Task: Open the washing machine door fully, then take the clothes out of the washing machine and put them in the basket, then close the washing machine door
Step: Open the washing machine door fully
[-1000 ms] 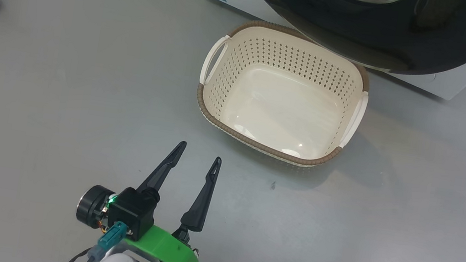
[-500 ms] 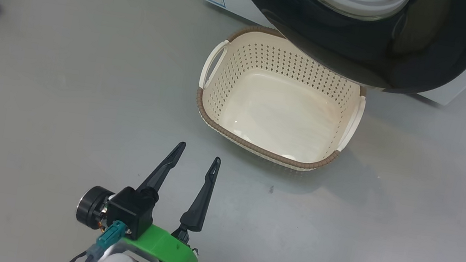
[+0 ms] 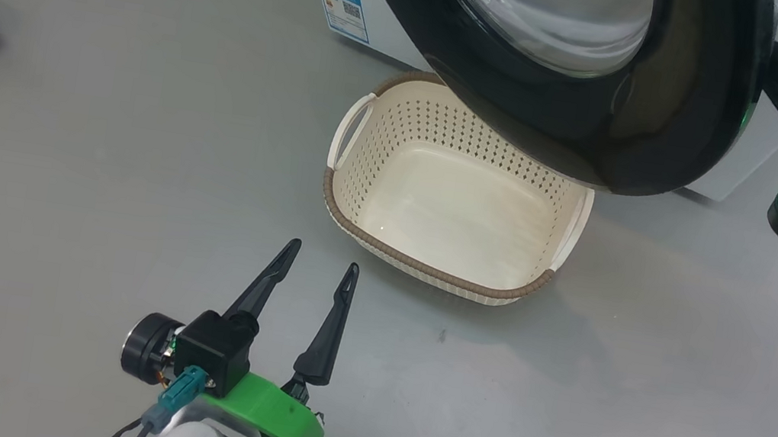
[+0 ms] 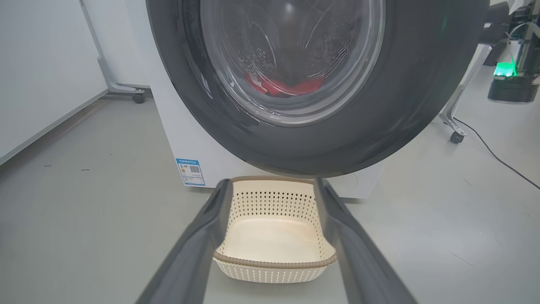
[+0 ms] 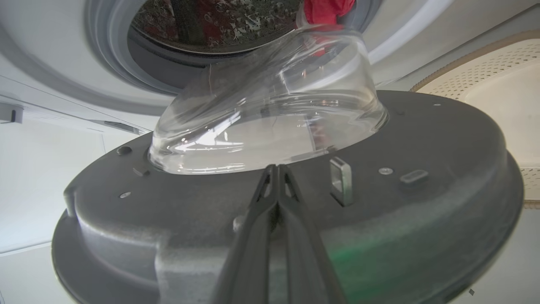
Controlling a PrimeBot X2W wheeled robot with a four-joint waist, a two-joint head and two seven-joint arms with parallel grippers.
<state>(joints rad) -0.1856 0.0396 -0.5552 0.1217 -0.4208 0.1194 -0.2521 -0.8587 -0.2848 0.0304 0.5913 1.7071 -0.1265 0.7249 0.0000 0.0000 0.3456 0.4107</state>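
Door [image 3: 556,81] hides far rim of basket [image 3: 421,262]; left tool [image 3: 321,256] wide, right tool [image 5: 276,169] closed.

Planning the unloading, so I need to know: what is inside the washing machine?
Red clothes lie low in the steel drum, seen through the glass of the washing machine door. Its black ring hides the drum's sides, so more items cannot be ruled out.

A small blue-edged label [image 4: 190,172] sits at the lower left corner of the washing machine [image 4: 177,135]'s white front. It carries a QR code and a few coloured marks. Its print is too small to read, and no other writing is legible.
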